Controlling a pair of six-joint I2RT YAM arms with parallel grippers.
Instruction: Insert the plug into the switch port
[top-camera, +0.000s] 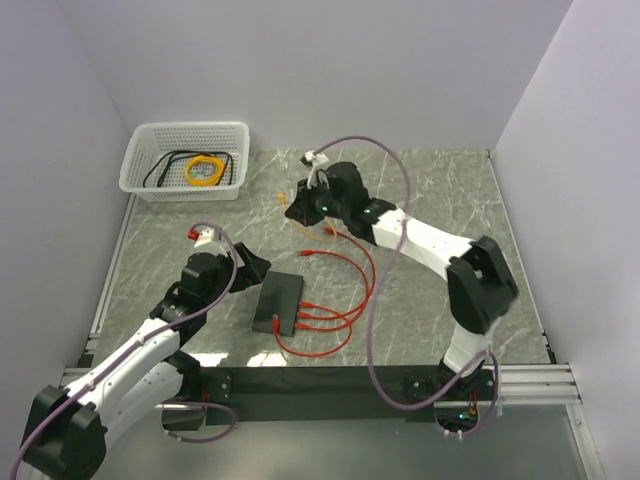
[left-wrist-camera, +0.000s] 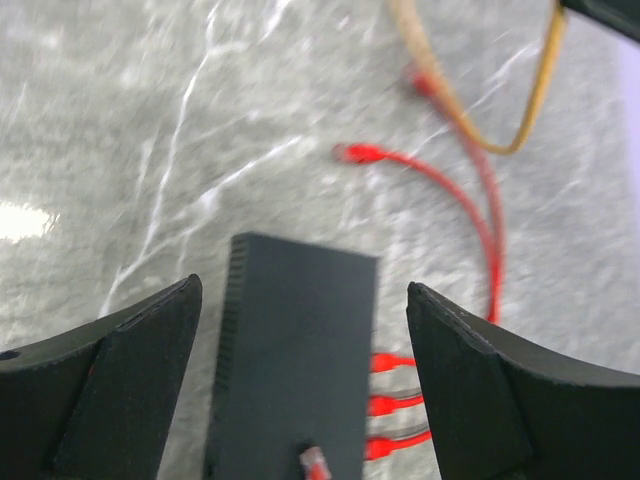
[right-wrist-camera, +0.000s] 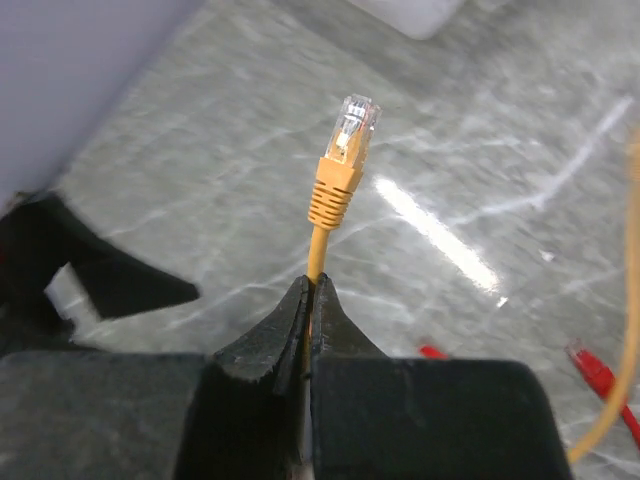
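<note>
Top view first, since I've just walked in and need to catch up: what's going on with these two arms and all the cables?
The right claw is shut on an orange cord just behind its connector, held above the table. The left claw is open, its fingers above the table near the black switch, which has three red cords plugged in. The loose red plug lies on the table, ungripped.

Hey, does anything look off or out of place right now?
Yes: the right gripper is clamped on the orange cord, while the loose red plug lies untouched on the table beyond the black box.
</note>
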